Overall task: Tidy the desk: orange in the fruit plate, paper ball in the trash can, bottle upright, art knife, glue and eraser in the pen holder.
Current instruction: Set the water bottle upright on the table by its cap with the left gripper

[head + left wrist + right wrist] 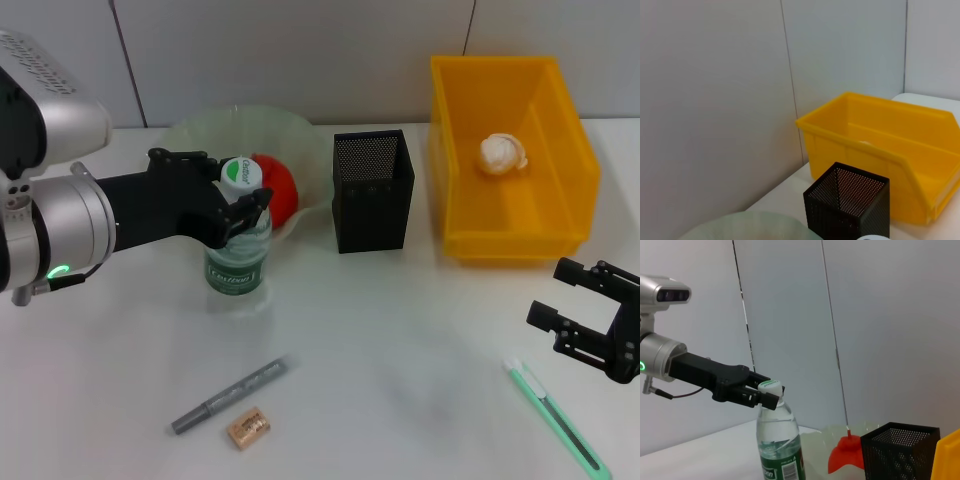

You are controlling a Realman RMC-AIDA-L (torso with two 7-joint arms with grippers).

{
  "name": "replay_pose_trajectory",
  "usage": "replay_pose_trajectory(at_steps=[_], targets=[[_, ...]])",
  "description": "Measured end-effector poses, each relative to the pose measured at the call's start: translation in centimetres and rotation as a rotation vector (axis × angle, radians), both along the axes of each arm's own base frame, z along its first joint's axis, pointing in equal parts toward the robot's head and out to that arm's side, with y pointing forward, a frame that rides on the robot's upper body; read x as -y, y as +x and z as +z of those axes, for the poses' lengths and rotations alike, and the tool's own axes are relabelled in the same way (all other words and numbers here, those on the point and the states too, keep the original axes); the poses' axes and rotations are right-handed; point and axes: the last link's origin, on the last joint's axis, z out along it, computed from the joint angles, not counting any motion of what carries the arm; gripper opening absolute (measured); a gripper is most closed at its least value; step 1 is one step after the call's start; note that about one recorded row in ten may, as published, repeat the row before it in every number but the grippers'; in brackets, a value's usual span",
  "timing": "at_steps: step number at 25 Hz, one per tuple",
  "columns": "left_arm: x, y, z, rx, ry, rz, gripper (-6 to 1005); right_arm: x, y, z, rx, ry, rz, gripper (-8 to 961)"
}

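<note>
1. White desk (400,340), grey wall panels behind.
2. Left gripper (235,210) is clamped on the bottle (238,250) neck, keeping it upright near the fruit plate (200,130).
3. Right gripper (590,315), jaws apart, hovers near the art knife (555,415), probably the next pick.

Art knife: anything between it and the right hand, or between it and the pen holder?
Nothing visible. The art knife lies on bare table just in front of the open right hand. From there to the pen holder the table is bare; the yellow bin sits beside that line, not on it.
</note>
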Motion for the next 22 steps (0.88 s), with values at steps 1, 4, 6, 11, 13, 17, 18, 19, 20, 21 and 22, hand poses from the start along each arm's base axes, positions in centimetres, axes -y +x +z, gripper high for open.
replay_pose_trajectory(at_steps=[1, 4, 6, 11, 13, 17, 18, 19, 20, 21, 22], targets=[[0.0, -0.1, 0.1, 0.002, -0.002, 0.003, 446, 0.0, 0.0, 0.0, 0.000, 0.000, 0.000, 690], [0.0, -0.1, 0.2, 0.008, -0.006, 0.011, 446, -0.1, -0.1, 0.0, 0.000, 0.000, 0.002, 690], [0.1, -0.1, 0.3, 0.013, -0.007, 0.012, 446, -0.1, -0.1, 0.0, -0.001, 0.000, 0.003, 690], [-0.1, -0.4, 0.7, 0.029, 0.000, 0.026, 446, -0.1, -0.1, 0.0, -0.002, -0.001, 0.003, 690], [-0.1, -0.5, 0.9, 0.041, 0.004, 0.036, 446, -0.1, -0.1, -0.1, -0.002, -0.001, 0.003, 690], [-0.2, -0.7, 1.1, 0.054, 0.008, 0.057, 446, -0.1, -0.1, -0.1, -0.002, -0.001, 0.003, 690], [-0.2, -0.9, 1.2, 0.057, 0.009, 0.063, 446, -0.1, -0.1, -0.1, -0.002, -0.001, 0.002, 690], [-0.2, -1.0, 1.2, 0.058, 0.008, 0.069, 446, -0.1, -0.1, -0.1, -0.002, -0.001, 0.002, 690], [-0.2, -1.1, 1.2, 0.058, 0.008, 0.073, 446, -0.1, -0.1, -0.1, -0.002, -0.002, 0.003, 690], [-0.2, -1.2, 1.3, 0.059, 0.008, 0.076, 446, -0.1, -0.1, -0.1, -0.002, -0.002, 0.003, 690], [-0.2, -1.3, 1.3, 0.061, 0.009, 0.081, 446, -0.1, -0.1, -0.1, -0.002, -0.002, 0.003, 690]])
